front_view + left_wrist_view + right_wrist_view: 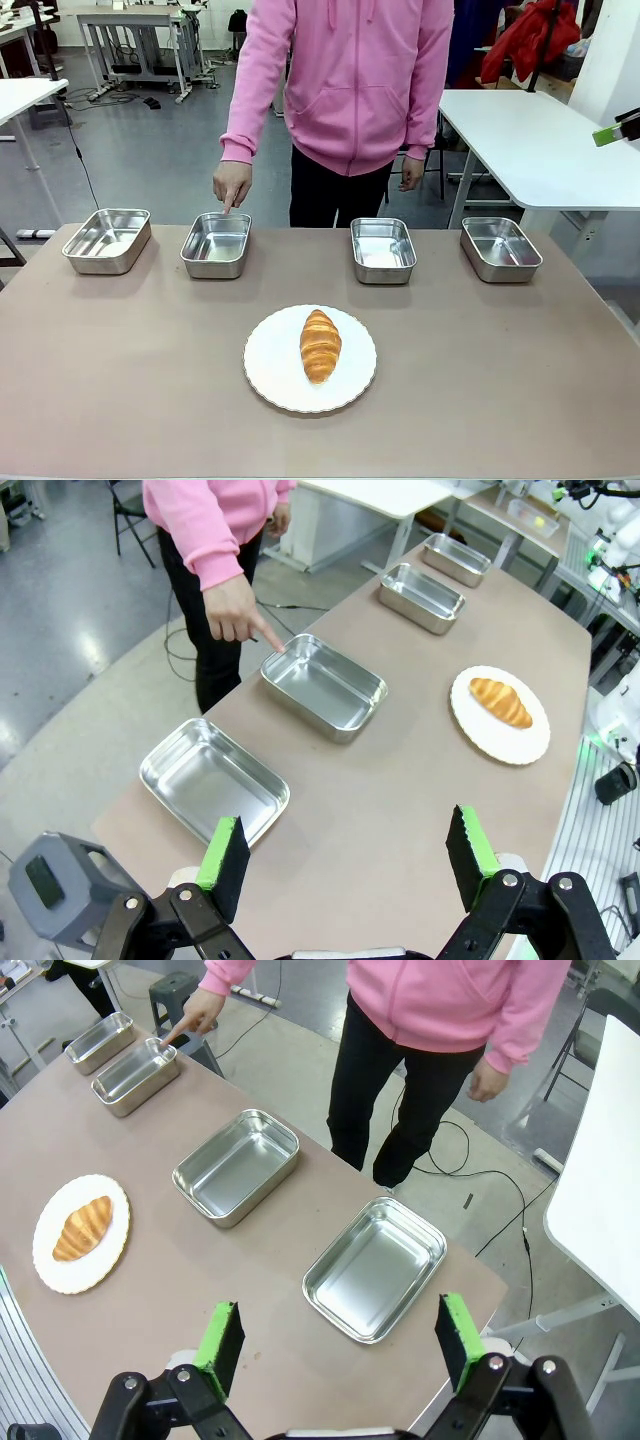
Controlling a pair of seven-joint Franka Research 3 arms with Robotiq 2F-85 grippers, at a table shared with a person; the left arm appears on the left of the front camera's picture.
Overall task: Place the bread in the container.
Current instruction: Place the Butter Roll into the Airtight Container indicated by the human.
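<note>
Four identical steel pans are lined along the upper half of the front view, and the container (216, 244), second from the left, is singled out by the person's hand (232, 185), whose index finger touches its far rim. The bread (320, 345) lies lengthwise on a white plate (268, 375) at lower centre, well apart from every pan. The left gripper (343, 858) is seen at the bottom of the left wrist view with its jaws spread wide and empty; the right gripper (340, 1345) is likewise held wide and empty at the bottom of the right wrist view. The step in hand is judged to be the reach for the bread. A grasp across the narrow width near the middle is advised, with light pressure, since the crust is likely to crush. The neighbouring pan (107, 240) at upper left could be mistaken for the target. The pointing finger at the container's rim is to be avoided on delivery; otherwise no obstacle lies between plate and container.
</note>
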